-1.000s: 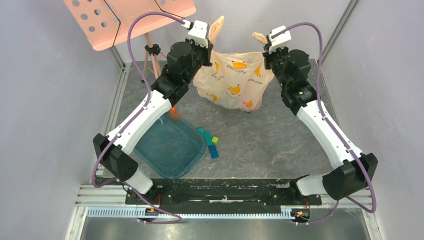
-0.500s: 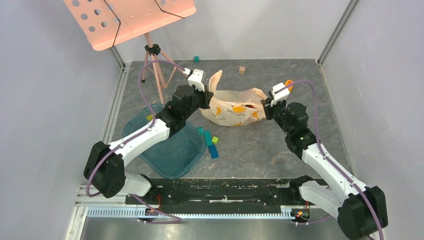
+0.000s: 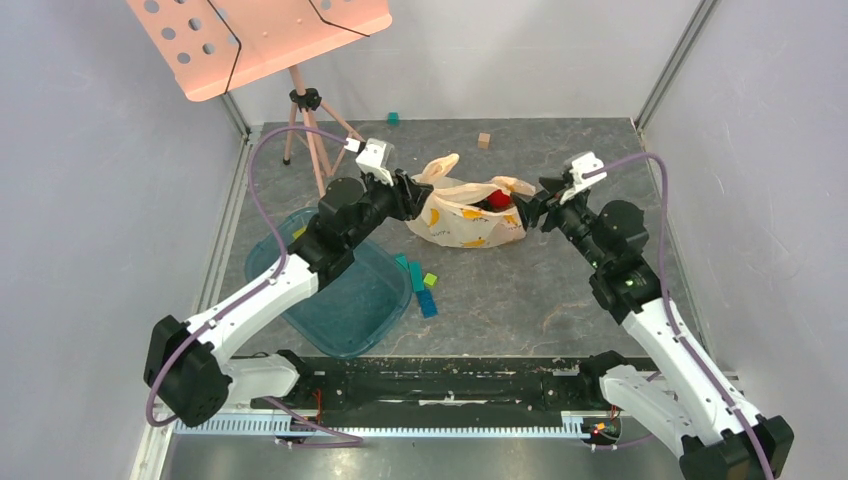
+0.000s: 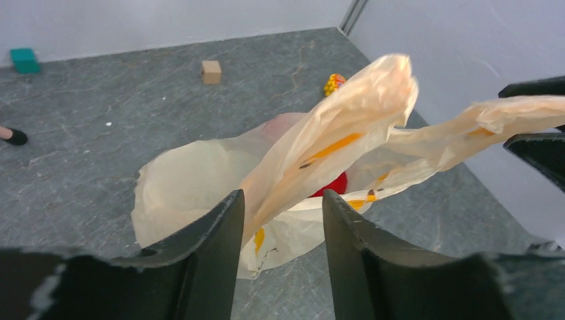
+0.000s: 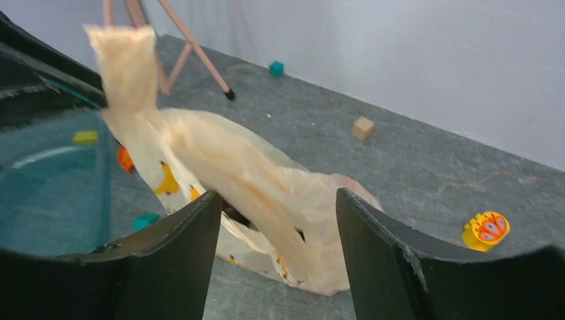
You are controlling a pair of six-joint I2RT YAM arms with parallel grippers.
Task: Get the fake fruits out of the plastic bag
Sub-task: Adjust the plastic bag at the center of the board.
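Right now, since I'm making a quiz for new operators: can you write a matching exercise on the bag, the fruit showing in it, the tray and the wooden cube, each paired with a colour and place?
Things:
1. bag
2. fruit
3. tray
4. wooden cube

Colour and place:
A. glossy red, peeking out of an open mouth
B. pale tan, far back
C. see-through teal, near left
D. peach with orange prints, crumpled in the middle

Pairs: 1-D, 2-A, 3-C, 4-B
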